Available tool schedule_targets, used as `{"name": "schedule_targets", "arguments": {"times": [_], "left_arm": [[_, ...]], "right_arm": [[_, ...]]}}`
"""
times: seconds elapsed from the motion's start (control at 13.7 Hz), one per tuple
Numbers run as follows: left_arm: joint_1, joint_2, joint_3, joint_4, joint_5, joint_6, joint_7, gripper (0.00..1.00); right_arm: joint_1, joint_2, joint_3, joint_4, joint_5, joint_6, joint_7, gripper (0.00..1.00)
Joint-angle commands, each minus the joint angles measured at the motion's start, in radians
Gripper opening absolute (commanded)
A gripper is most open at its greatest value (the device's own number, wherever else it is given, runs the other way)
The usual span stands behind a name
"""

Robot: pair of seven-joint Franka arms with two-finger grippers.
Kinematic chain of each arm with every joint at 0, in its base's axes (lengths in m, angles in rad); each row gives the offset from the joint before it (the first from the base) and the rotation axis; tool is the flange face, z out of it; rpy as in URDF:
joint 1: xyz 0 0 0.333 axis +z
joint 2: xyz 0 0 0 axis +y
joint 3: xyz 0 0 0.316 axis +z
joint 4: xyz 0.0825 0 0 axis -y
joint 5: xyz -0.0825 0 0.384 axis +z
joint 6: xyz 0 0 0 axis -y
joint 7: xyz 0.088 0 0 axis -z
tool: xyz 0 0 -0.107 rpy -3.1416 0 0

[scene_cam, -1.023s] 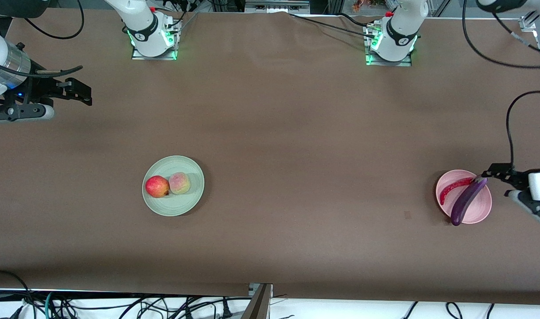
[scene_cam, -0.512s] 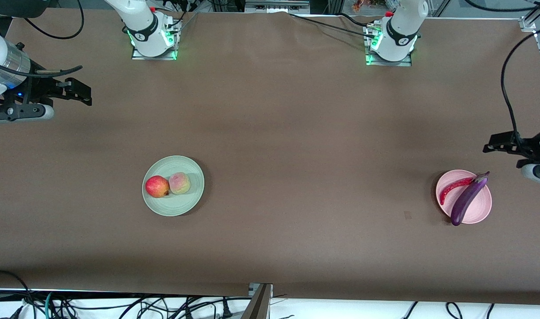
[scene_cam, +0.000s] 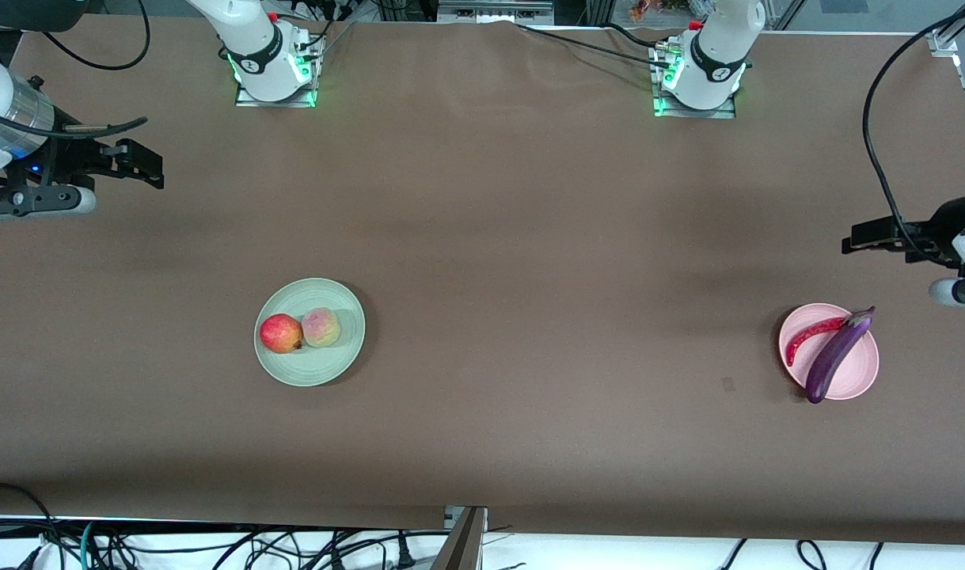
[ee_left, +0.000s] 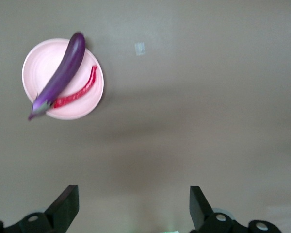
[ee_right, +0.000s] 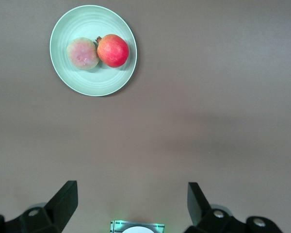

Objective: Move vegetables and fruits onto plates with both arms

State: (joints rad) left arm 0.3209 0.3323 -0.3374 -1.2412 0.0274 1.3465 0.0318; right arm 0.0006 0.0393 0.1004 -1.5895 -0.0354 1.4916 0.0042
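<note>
- Left gripper (ee_left: 131,208): jaws spread wide, nothing between them. It hangs over bare table at the left arm's end, up off the pink plate (scene_cam: 860,378).
- Right gripper (ee_right: 131,206): jaws spread wide, empty. It hangs over bare table at the right arm's end, well apart from the green plate (scene_cam: 324,368).
- Eggplant (scene_cam: 834,358) lies slantwise on the pink plate, both tips poking past the rim. Chili (scene_cam: 811,334) sits on the plate just beside it.
- Red fruit (scene_cam: 280,332) and peach (scene_cam: 321,327) rest touching on the green plate.
- No readable writing anywhere.
- Both arms are cut off at the front view's side edges.
- Brown table (scene_cam: 529,237) is wide open between the two plates; small pale mark (scene_cam: 727,384) near the pink plate.
</note>
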Motion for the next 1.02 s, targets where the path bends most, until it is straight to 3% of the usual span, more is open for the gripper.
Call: {"name": "schedule_targets", "arguments": {"times": [0.0, 0.15, 0.22, 0.44, 0.51, 0.66, 0.95], "left_arm": [[0.009, -0.126, -0.011, -0.131, -0.020, 0.003, -0.053, 1.00], [-0.015, -0.156, 0.006, -0.173, -0.020, 0.005, -0.056, 1.00], [-0.055, -0.171, 0.067, -0.188, -0.021, -0.001, -0.055, 1.00], [-0.339, -0.246, 0.372, -0.286, -0.044, 0.008, -0.056, 1.00], [-0.367, -0.281, 0.409, -0.340, -0.046, 0.037, -0.055, 1.00], [-0.379, -0.375, 0.419, -0.478, -0.044, 0.133, -0.056, 1.00], [-0.391, -0.349, 0.428, -0.437, -0.034, 0.157, -0.040, 1.00]], "right_arm": [[-0.005, 0.001, 0.007, 0.013, -0.015, -0.001, 0.008, 1.00], [-0.005, 0.001, 0.007, 0.013, -0.014, -0.001, 0.008, 1.00], [-0.004, 0.001, 0.007, 0.013, -0.014, -0.001, 0.008, 1.00], [-0.005, 0.001, 0.007, 0.013, -0.014, -0.001, 0.008, 1.00], [-0.005, 0.001, 0.007, 0.013, -0.014, -0.001, 0.008, 1.00], [-0.005, 0.001, 0.007, 0.013, -0.014, -0.001, 0.008, 1.00], [-0.005, 0.001, 0.007, 0.011, -0.014, -0.002, 0.008, 1.00]]}}
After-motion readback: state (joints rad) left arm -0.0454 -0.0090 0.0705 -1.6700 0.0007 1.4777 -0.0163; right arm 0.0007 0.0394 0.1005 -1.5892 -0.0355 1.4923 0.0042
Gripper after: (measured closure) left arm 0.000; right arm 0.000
